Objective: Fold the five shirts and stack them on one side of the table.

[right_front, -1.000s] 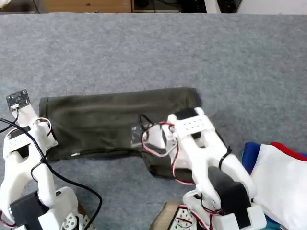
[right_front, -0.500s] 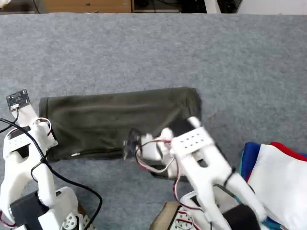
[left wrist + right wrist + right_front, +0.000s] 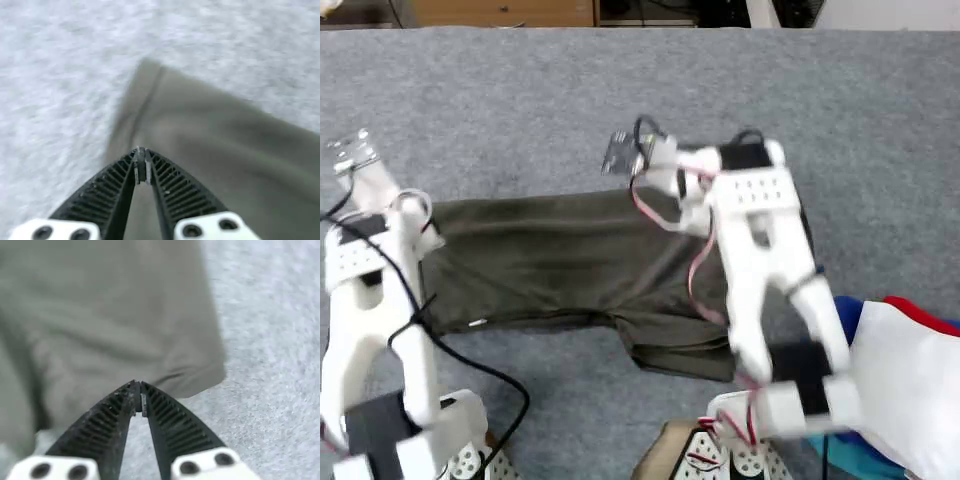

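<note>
Left wrist view showed the left end effector (image 3: 141,167) with its toothed fingers pressed together, empty above the olive shirt (image 3: 225,150) just inside one of its corners, with the grey bench (image 3: 60,75) beyond the cloth's edge. On the right wrist view the right end effector (image 3: 138,395) was likewise closed tight, its tips empty above the edge of the same shirt near another corner, where the cloth puckered.

From the high view, the shirt lay across the middle of the bench, stretching from 9 o'clock toward the centre, with a loose flap hanging out at its 5 o'clock corner. The left arm (image 3: 365,300) stood at 8 o'clock, its wrist over the shirt's 9 o'clock end. The right arm (image 3: 760,250) rose from 5 o'clock across the shirt's 3 o'clock end, its wrist at the far corner. A pile of clothes (image 3: 910,380), white over red and blue, sat at 4 o'clock.

One second before, the right wrist had been low over the shirt's near edge. It had since swung toward 12 o'clock, to the far corner. The left wrist had also shifted toward 12 o'clock. The shirt's 9 o'clock edge had stayed in place, and slanting creases now ran toward the right wrist. The pile had not moved.
</note>
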{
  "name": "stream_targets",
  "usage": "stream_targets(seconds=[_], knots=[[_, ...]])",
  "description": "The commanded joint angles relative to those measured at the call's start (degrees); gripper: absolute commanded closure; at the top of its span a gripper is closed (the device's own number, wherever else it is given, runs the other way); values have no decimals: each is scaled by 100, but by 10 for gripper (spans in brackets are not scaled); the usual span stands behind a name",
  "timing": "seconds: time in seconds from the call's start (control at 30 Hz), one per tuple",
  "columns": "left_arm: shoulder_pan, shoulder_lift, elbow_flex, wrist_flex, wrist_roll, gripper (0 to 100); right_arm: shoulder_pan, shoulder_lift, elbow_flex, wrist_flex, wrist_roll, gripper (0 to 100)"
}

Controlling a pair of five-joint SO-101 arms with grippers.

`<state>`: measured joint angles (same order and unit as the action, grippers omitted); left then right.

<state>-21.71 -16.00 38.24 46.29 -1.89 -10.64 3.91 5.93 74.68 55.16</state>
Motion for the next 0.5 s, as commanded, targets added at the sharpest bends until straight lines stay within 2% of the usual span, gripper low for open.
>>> stream_targets(seconds=[0.0, 0.1, 0.27, 0.47], knots=[[246, 585, -747, 35, 237, 981, 312, 1138, -1692, 88, -536, 988], [237, 1226, -1222, 35, 413, 981, 338, 1956, -3011, 695, -853, 907], [237, 1991, -1785, 26, 448, 981, 251, 3213, -4857, 1495, -897, 793], [123, 2633, -1749, -554, 642, 981, 286, 4804, -6501, 2382, -888, 752]])
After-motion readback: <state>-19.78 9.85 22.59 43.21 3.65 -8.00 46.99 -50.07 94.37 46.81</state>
